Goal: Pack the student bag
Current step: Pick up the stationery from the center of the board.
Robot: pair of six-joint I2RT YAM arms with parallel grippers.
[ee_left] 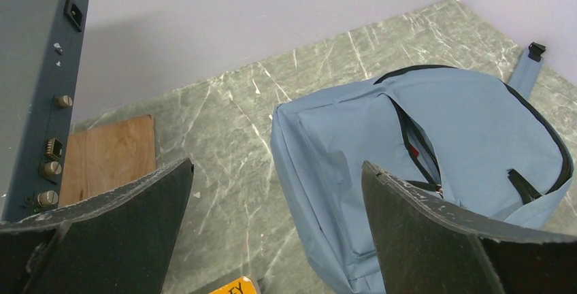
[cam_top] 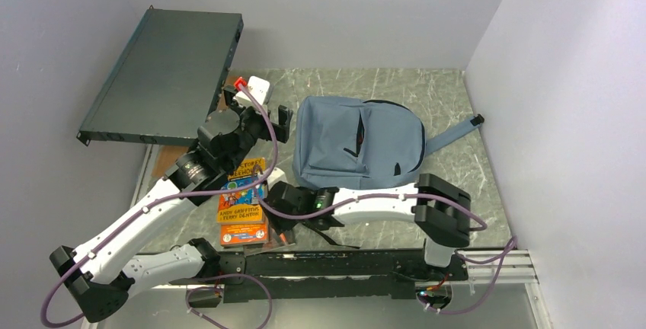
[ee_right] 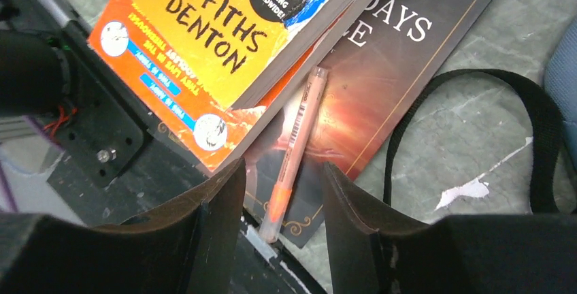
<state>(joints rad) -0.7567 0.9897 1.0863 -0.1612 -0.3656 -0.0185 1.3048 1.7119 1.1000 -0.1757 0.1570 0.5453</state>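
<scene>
Student bag lies flat on the green marbled table, front side up. One dark zip on its upper face gapes. A blue strap runs out from the bag's right side.

Left gripper: jaws wide apart, nothing between them. It hovers just left of the bag with the wrist camera facing the bag's left edge.

Right gripper: at the bag's near-left corner, low over the book stack. Jaws are partly apart and straddle an orange pen, with a gap showing on both sides of it. Neither pad touches it.

The pen lies on a dark book, right against the edge of the yellow Griffiths/Denton book. That book sits on an orange book, and the stack is near-left of the bag.

A black strap loop lies on the table between the stack and the bag.

Left of the bag, past the left gripper, a dark grey rack unit leans tilted with a plywood piece beside it.
</scene>
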